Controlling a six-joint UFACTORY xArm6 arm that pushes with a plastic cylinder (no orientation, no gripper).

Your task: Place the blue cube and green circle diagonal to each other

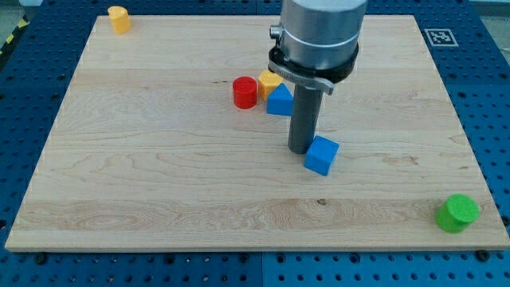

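Note:
The blue cube (322, 155) lies a little right of the board's middle, turned at an angle. My tip (300, 149) rests on the board just left of the cube, touching or nearly touching its left side. The green circle (457, 213) sits far off at the board's bottom right corner, close to the edge. The rod and arm body rise from the tip toward the view's top.
A red cylinder (245, 92), a yellow block (268, 81) and a blue triangular block (279, 101) cluster just up-left of my tip. A yellow block (119, 18) sits at the top left corner. The wooden board (143, 183) ends on a blue perforated table.

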